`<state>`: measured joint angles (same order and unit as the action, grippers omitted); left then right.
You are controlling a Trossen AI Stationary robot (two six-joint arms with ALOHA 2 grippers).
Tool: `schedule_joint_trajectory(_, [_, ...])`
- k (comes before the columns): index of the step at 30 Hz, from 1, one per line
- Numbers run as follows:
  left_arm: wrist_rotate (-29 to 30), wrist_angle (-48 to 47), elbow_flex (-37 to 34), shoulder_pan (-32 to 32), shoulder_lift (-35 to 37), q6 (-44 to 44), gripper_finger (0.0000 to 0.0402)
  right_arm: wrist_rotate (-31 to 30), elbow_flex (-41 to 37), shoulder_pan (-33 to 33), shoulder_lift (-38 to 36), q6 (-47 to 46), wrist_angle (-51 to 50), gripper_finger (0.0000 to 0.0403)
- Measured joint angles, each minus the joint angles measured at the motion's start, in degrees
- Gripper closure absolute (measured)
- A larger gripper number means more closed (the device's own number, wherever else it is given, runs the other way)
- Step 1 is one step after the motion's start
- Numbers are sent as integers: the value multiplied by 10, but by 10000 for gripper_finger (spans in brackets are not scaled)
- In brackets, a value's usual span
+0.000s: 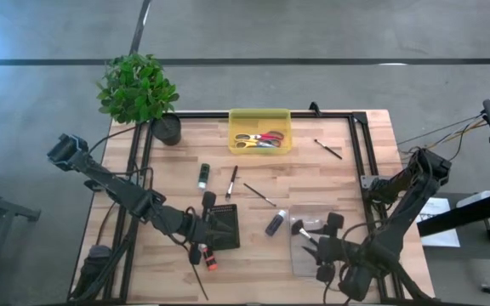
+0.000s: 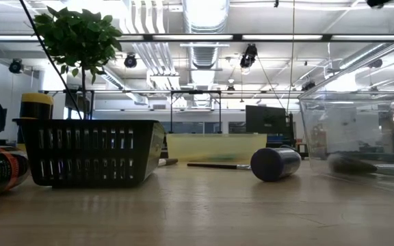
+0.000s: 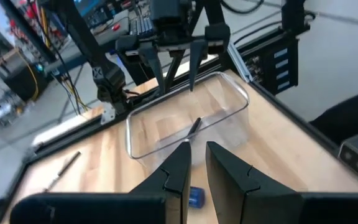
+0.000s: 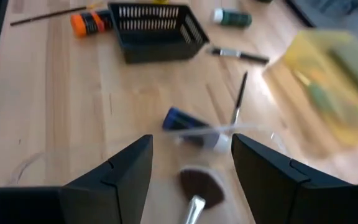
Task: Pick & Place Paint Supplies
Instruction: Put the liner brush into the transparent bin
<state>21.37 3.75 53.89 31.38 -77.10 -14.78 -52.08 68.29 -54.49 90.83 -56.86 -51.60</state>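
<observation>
Right hand [image 1: 323,247]: hanging over the clear bin [image 3: 143,146] with its fingers spread wide and gripping nothing.
Soft-headed brush [image 4: 199,188]: lying inside the bin directly under that hand, head toward the purple tube, looking freshly dropped.
Left hand [image 3: 196,171]: sitting with fingers nearly together and nothing seen between them, high above the black basket [image 1: 220,228].
Purple tube [image 1: 275,223]: lying on the desk [image 1: 253,272] just outside the bin wall, between the two hands.
Orange-red tube [image 1: 207,255]: lying close to the black basket, next to a thin brush [image 1: 199,280].
Green tube [image 1: 203,175] and other thin brushes [image 1: 231,181]: lying farther out, toward the yellow tray [image 1: 260,132].
Risk, bin: the right hand's wide fingers are probably standing close to the thin wall; lifting off at a slant could be nudging or tipping it.
Risk, tube: round body, likely rolling off if pinched off-centre.
Risk, arms: both are crowding the same stretch of desk, so reaching for the purple tube could be bringing them together.
</observation>
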Motion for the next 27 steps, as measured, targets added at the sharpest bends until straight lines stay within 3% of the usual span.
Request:
schedule_joint_trajectory(4, [0,-9,0,0,0,-18,341,-22,20,7,0,25,0,184])
schedule_joint_trajectory(8, [-2,-68,3,1,0,36,341,-35,28,9,0,37,0,184])
schedule_joint_trajectory(19, [-157,-328,2,20,0,299,341,-35,25,9,0,41,0,184])
schedule_joint_trajectory(23, [-216,-360,1,49,0,317,341,-34,25,7,0,40,0,184])
schedule_joint_trajectory(27, [-217,-360,-1,86,0,318,341,-34,25,6,0,40,1,184])
